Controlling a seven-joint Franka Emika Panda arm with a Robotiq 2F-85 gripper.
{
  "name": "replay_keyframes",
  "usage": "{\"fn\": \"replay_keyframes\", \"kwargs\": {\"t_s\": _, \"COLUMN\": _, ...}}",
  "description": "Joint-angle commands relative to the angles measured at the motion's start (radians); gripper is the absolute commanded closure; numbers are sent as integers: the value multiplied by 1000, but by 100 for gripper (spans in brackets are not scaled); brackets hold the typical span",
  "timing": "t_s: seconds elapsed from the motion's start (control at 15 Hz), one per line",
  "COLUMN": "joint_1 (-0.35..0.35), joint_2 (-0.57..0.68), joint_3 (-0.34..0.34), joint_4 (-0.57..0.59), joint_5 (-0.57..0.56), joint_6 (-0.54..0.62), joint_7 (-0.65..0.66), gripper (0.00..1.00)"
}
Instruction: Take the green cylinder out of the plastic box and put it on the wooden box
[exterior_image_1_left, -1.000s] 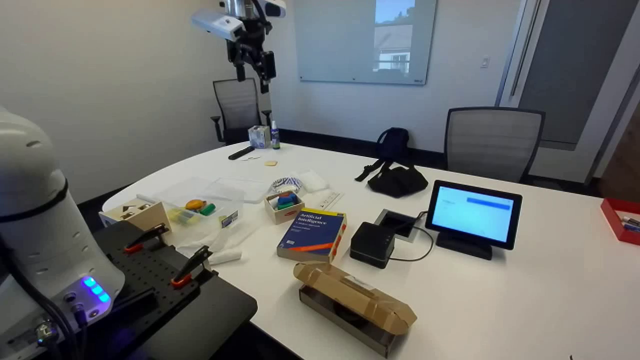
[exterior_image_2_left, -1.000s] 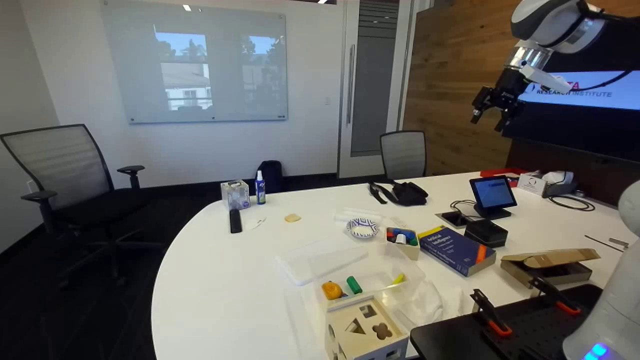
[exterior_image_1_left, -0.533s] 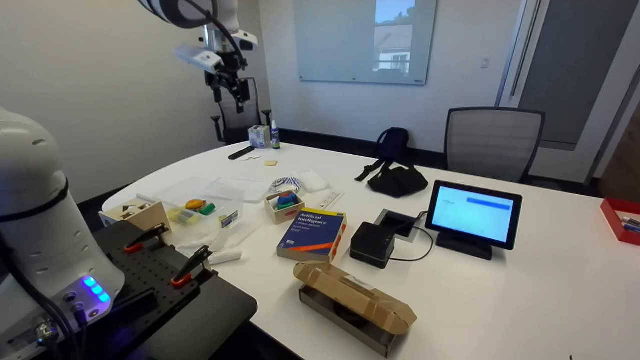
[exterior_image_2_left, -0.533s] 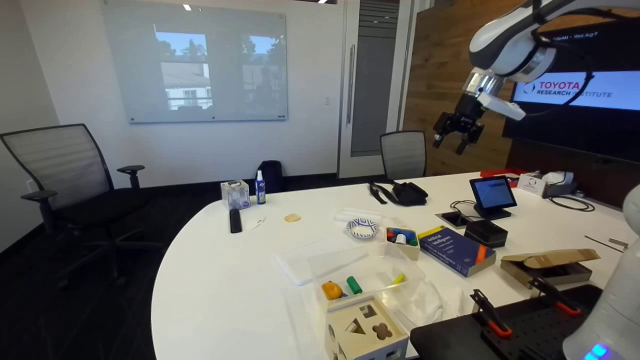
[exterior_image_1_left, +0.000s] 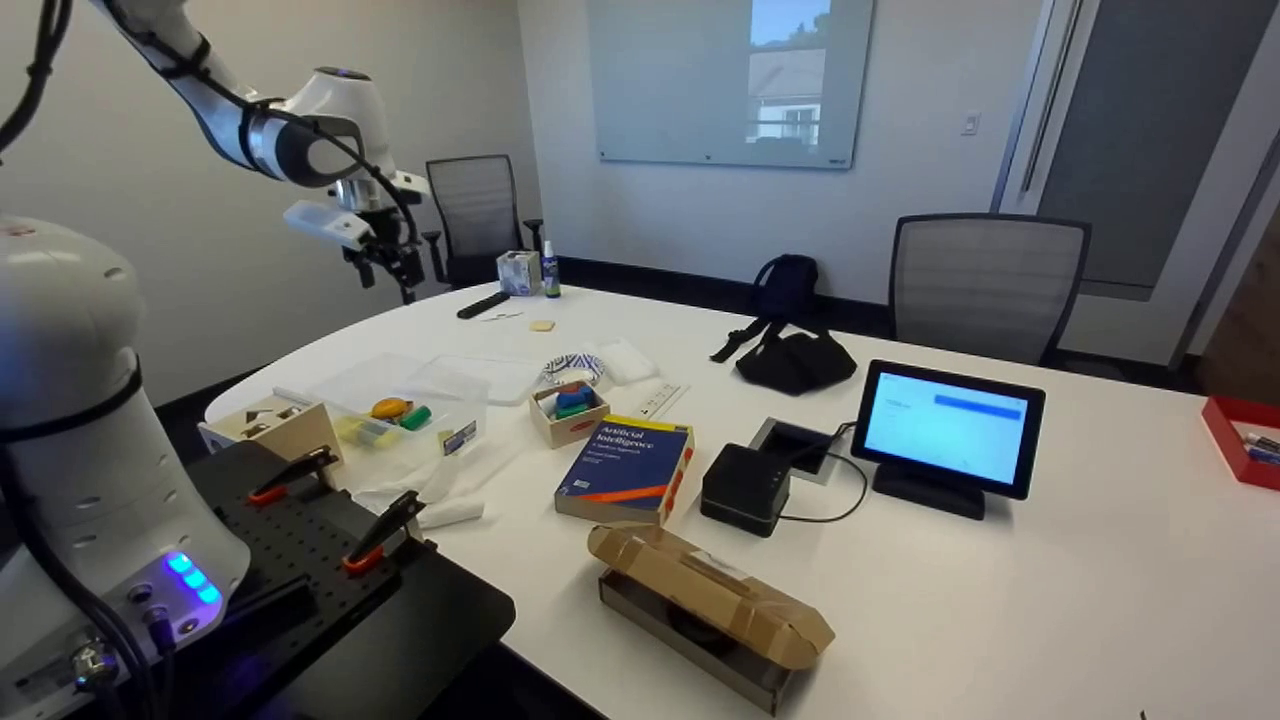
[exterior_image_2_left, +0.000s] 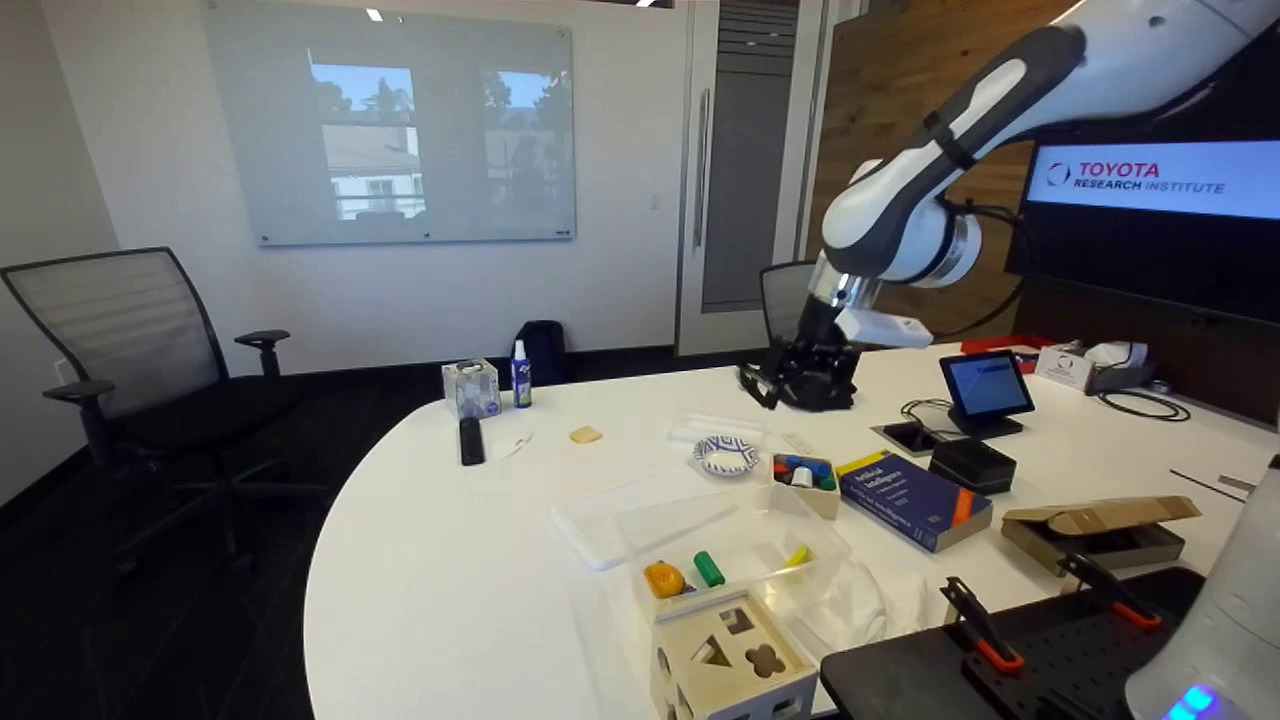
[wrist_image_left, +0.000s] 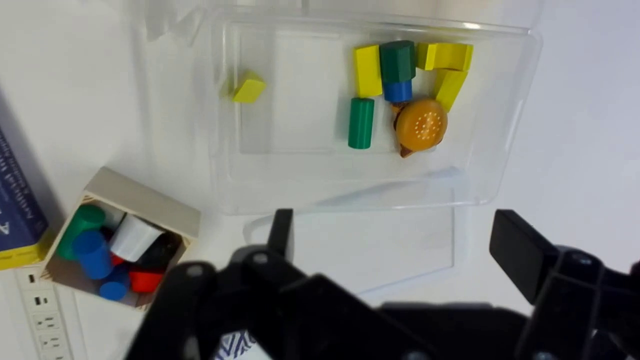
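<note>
Green cylinder (wrist_image_left: 361, 123) lies on its side inside plastic box (wrist_image_left: 295, 115). In an exterior view: burger (exterior_image_2_left: 663, 580) just left of cylinder, yellow block (exterior_image_2_left: 797, 557) farther right, wooden box (exterior_image_2_left: 735, 680) just beside plastic box on near side. Crate (exterior_image_2_left: 822, 506) beyond, to right; book (exterior_image_2_left: 910, 500) right of crate, bowl (exterior_image_2_left: 726, 456) left, spray bottle (exterior_image_2_left: 521, 376) far left. Gripper (wrist_image_left: 400, 240) over table (exterior_image_2_left: 430, 570), fingers spread wide, well apart from cylinder.

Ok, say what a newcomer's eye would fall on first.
Probably the white robot arm, stretched over the table in both exterior views. Next, the lit TOYOTA RESEARCH INSTITUTE wall screen, at right in an exterior view. In the wrist view, the toy burger stands out in the clear plastic box, right of the green cylinder.
</note>
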Motion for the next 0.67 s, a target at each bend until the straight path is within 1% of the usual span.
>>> {"fn": "replay_keyframes", "kwargs": {"t_s": 0.0, "joint_1": 39, "joint_2": 246, "joint_3": 67, "joint_4": 43, "joint_5": -41, "joint_6": 213, "joint_7": 118, "gripper": 0}}
{"fn": "replay_keyframes", "kwargs": {"t_s": 0.07, "joint_1": 49, "joint_2": 319, "joint_3": 74, "joint_4": 57, "joint_5": -74, "joint_6": 277, "joint_7": 158, "gripper": 0}}
{"fn": "replay_keyframes", "kwargs": {"t_s": 0.13, "joint_1": 65, "joint_2": 386, "joint_3": 63, "joint_4": 66, "joint_5": -125, "joint_6": 342, "joint_7": 210, "gripper": 0}}
{"fn": "replay_keyframes", "kwargs": {"t_s": 0.2, "joint_1": 102, "joint_2": 457, "joint_3": 22, "joint_4": 82, "joint_5": -186, "joint_6": 410, "joint_7": 266, "gripper": 0}}
{"fn": "replay_keyframes", "kwargs": {"t_s": 0.27, "joint_1": 152, "joint_2": 528, "joint_3": -31, "joint_4": 114, "joint_5": -227, "joint_6": 452, "joint_7": 307, "gripper": 0}}
{"fn": "replay_keyframes", "kwargs": {"t_s": 0.33, "joint_1": 197, "joint_2": 597, "joint_3": -76, "joint_4": 153, "joint_5": -239, "joint_6": 484, "joint_7": 329, "gripper": 0}}
{"fn": "replay_keyframes", "kwargs": {"t_s": 0.4, "joint_1": 231, "joint_2": 662, "joint_3": -106, "joint_4": 198, "joint_5": -233, "joint_6": 499, "joint_7": 341, "gripper": 0}}
{"fn": "replay_keyframes", "kwargs": {"t_s": 0.47, "joint_1": 250, "joint_2": 714, "joint_3": -121, "joint_4": 241, "joint_5": -220, "joint_6": 505, "joint_7": 347, "gripper": 0}}
{"fn": "replay_keyframes", "kwargs": {"t_s": 0.6, "joint_1": 271, "joint_2": 790, "joint_3": -129, "joint_4": 318, "joint_5": -200, "joint_6": 483, "joint_7": 355, "gripper": 0}}
